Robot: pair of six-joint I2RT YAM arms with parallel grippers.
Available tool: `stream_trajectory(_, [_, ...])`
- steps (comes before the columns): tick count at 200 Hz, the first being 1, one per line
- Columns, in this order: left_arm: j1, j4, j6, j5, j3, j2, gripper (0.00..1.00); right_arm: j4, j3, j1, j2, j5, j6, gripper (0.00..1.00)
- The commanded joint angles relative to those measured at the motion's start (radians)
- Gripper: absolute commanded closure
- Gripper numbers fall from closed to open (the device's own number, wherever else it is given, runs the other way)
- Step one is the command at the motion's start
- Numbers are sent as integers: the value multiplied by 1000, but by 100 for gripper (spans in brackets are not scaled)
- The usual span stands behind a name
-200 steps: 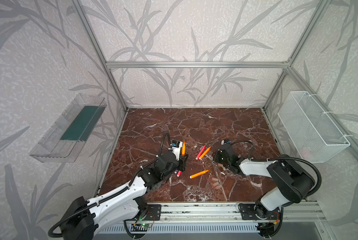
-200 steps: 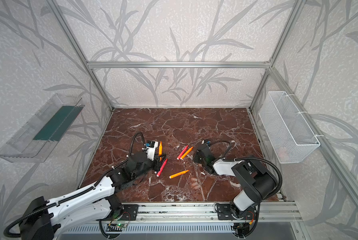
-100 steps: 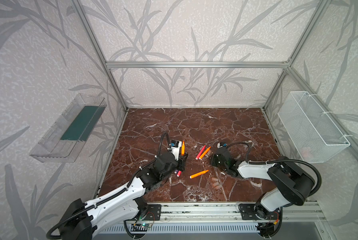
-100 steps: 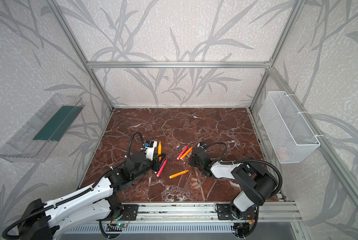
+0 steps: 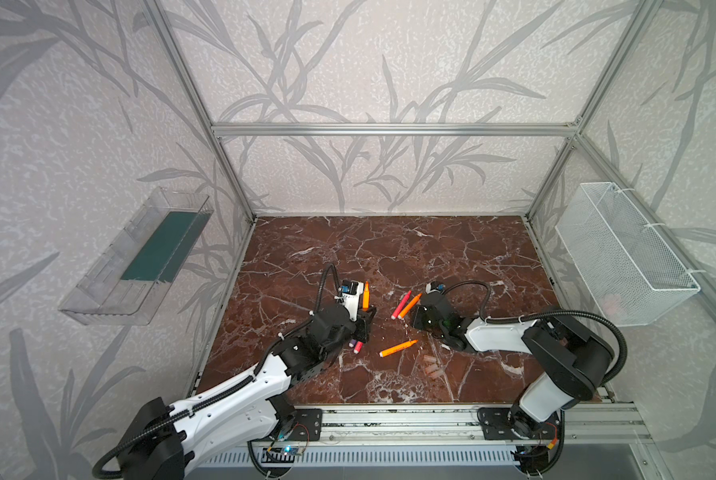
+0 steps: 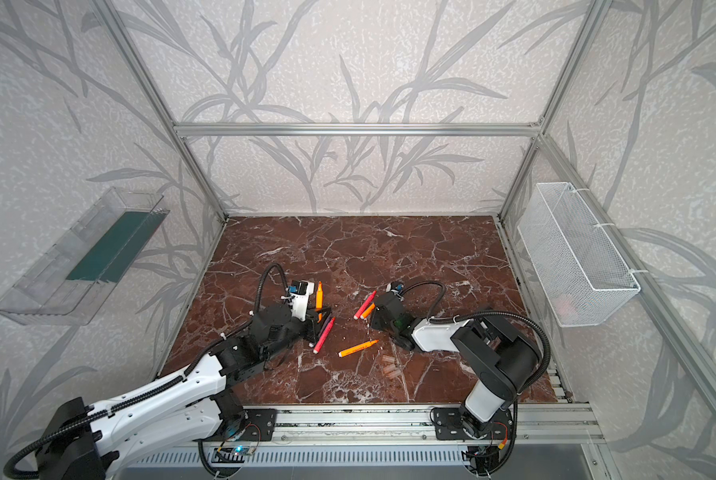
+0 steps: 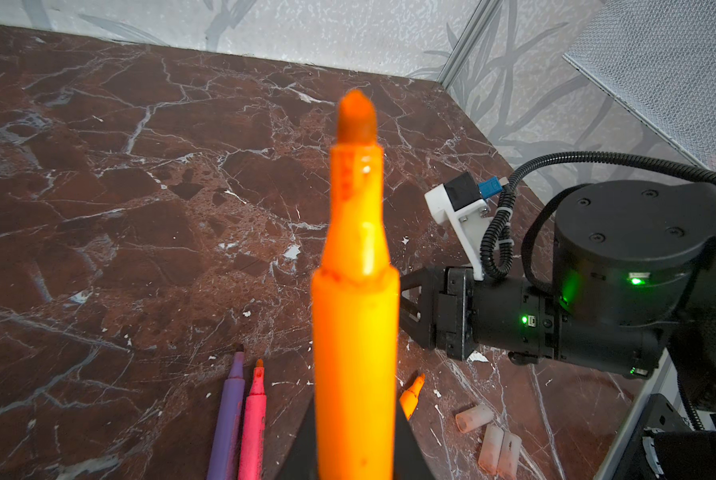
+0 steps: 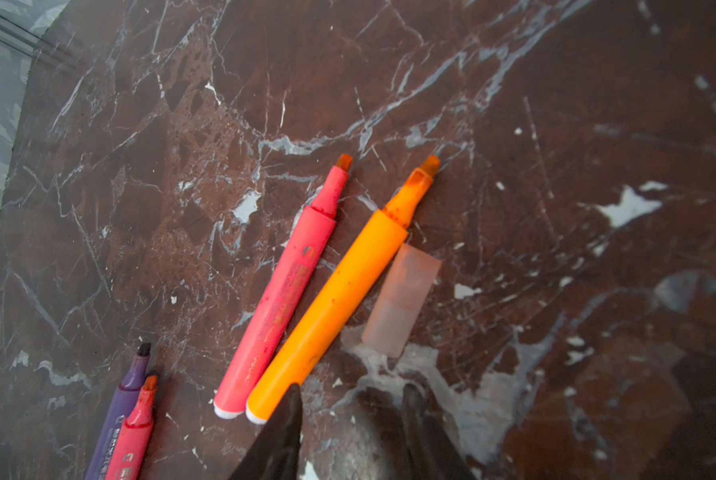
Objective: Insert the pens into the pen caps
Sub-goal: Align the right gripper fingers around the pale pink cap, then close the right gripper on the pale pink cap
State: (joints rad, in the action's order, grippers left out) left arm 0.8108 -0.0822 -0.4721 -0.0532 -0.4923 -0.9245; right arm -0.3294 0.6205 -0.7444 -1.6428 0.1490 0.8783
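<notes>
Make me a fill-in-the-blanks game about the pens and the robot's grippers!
The left gripper is shut on an ___ pen, tip up.
One pen is neither orange nor red-pink: it is ___.
The right gripper has its jaws ___, near a lone pen cap.
Elsewhere, ___ pen caps lie close together.
Missing words: orange; purple; open; three.

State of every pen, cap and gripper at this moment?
Left gripper: shut on held pen.
Held pen: orange, uncapped, off the table.
Right gripper: open, empty.
Red pen, orange pen beside it: lying, uncapped.
Single cap beside them: lying, empty.
Purple pen, pink pen: lying, uncapped.
Lone pen: orange, lying, uncapped.
Three caps: lying, empty.
</notes>
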Motion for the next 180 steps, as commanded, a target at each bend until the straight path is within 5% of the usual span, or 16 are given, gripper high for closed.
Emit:
stream_trajectory(1, [-4,3,0,-15,8,10,100,48,30,-4,33,43,-71,59])
stream_trajectory(58, [-2,1,-1,-13,6,10,100,347,205,-3,60,229,-310,66])
stream_trajectory(180, [-4,11,4,-25,11,28,100,460,364,6,-171,285,-305,70])
